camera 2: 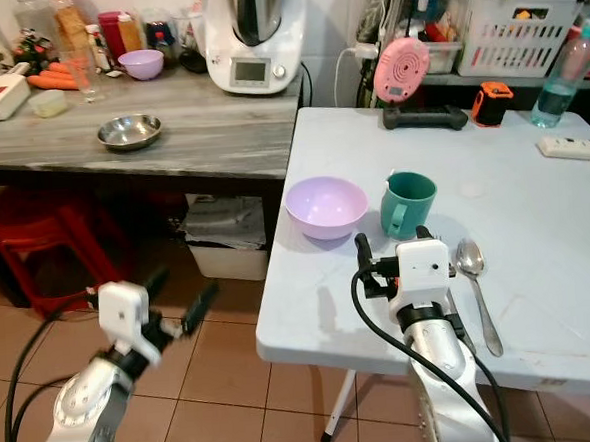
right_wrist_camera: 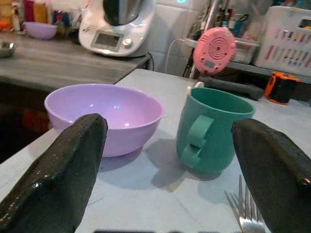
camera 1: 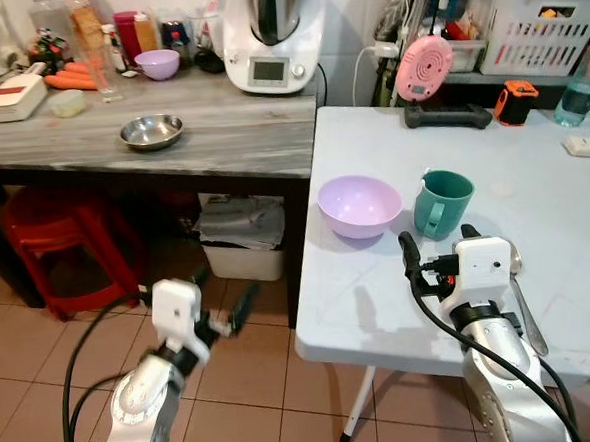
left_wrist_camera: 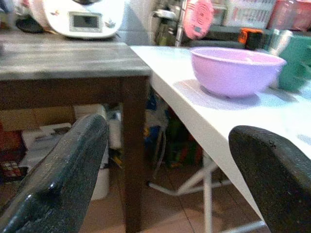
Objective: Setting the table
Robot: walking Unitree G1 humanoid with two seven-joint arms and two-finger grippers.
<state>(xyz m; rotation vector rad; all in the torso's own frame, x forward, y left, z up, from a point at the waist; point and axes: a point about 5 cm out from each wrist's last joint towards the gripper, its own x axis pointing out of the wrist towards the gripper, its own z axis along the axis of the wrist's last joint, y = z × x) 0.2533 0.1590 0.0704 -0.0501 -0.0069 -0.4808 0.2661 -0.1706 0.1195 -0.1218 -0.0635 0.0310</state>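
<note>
on the white table [camera 1: 578,264], the lilac bowl [camera 1: 359,205] sat near the edge that faces the wooden counter [camera 1: 220,135], and the teal mug [camera 1: 442,203] stood just beside it, further in from that edge, with its handle turned toward the robot. a spoon [camera 2: 477,290] lay closer to the table's near edge, bowl end toward the mug, and fork tines [right_wrist_camera: 245,213] showed on the table in the right wrist view. the right gripper [right_wrist_camera: 170,160] hung just above the table near its near edge, fingers spread wide and holding nothing, with the bowl and mug ahead of them. the left gripper [camera 1: 230,310] was off the table, over the tiled floor [camera 1: 265,383] beside the table's near corner, its fingers wide apart and empty; its wrist view looked along the table edge at the lilac bowl.

at the table's far edge stood a pink round device [camera 1: 424,68] on a dark base, an orange object [camera 1: 515,101] and a clear bottle [camera 1: 577,88]. on the counter were a steel bowl [camera 1: 151,132] near its front edge, a white kitchen machine [camera 1: 274,37] at its far corner, and a second lilac bowl [camera 1: 157,63] along the back.
</note>
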